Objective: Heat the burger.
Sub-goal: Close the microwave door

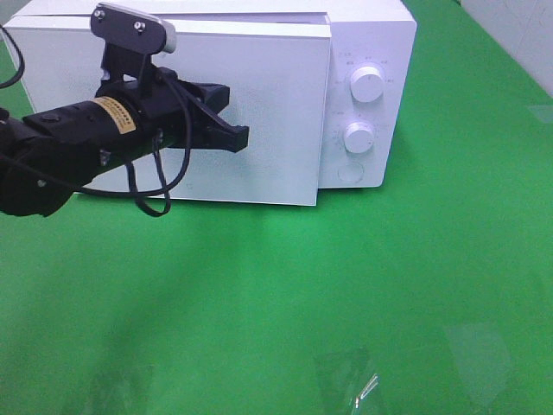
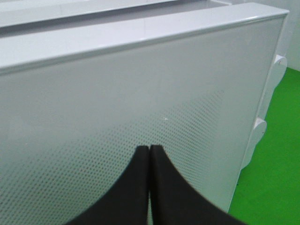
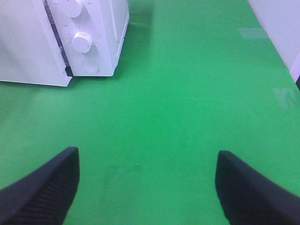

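Observation:
The burger is not in view in any frame. A white microwave (image 1: pixel 371 35) stands at the back of the green table, and its door (image 1: pixel 259 112) sits a little proud of the body at its right edge. My left gripper (image 1: pixel 242 137) is shut and empty, with its tips close to the door's front face. In the left wrist view the shut gripper (image 2: pixel 149 148) points at the dotted door panel (image 2: pixel 140 93). My right gripper (image 3: pixel 146 157) is open and empty above bare green table, right of the microwave (image 3: pixel 105 28). It does not show in the exterior view.
Two round knobs (image 1: pixel 367 85) (image 1: pixel 359 137) and a round button (image 1: pixel 350 173) sit on the microwave's right panel. A green cloth (image 1: pixel 346 285) covers the table. A white wall edge (image 1: pixel 518 35) runs at the far right.

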Motion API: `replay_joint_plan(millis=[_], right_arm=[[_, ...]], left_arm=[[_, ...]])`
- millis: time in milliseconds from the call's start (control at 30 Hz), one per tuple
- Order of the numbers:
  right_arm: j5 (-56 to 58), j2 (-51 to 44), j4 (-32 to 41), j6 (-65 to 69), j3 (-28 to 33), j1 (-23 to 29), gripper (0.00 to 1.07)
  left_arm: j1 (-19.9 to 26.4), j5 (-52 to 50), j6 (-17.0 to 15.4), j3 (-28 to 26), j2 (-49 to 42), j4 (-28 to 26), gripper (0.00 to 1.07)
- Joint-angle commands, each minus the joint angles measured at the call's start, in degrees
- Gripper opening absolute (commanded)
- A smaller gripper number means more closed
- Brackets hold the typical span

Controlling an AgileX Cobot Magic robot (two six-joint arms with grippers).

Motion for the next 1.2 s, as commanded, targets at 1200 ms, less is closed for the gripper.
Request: replay_joint_plan(millis=[1200], right_arm=[[-0.5, -1.5, 0.4, -0.5, 0.1, -0.4, 0.76]], left_arm=[[-1.9, 15.8, -1.4, -26.0, 12.1, -0.3, 0.0]])
